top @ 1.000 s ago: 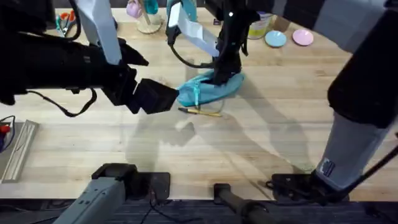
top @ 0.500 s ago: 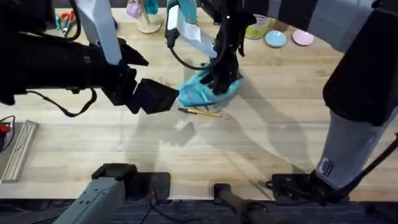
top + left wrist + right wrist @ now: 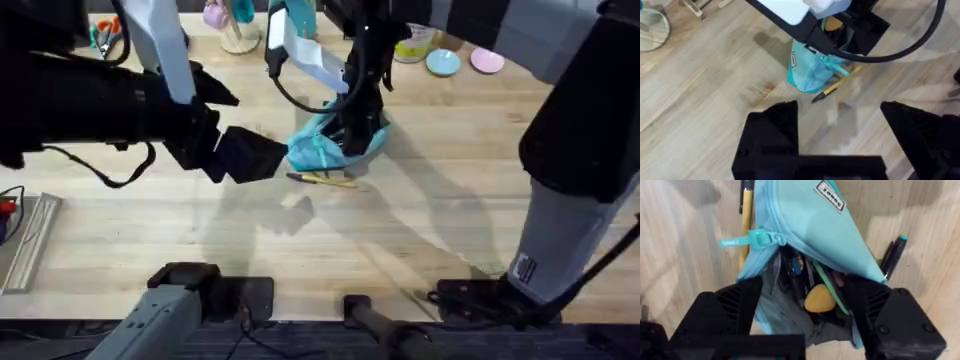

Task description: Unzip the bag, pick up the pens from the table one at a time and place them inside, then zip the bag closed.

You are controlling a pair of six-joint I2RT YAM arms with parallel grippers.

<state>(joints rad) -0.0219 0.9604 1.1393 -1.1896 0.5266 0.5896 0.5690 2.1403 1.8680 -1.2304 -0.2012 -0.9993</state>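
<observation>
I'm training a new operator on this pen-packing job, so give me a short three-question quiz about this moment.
1. True or false: the bag is zipped fully shut.
2. Which pen lies on the table beside the bag: A) yellow pen, B) red pen, C) white pen?
3. Fill in: the left gripper's jaws are ____.

Key: 1 false, the pouch gapes open with items visible inside; 2 A; 3 open, holding nothing.

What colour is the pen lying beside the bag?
Yellow with a black tip, clearest in the left wrist view.
</observation>
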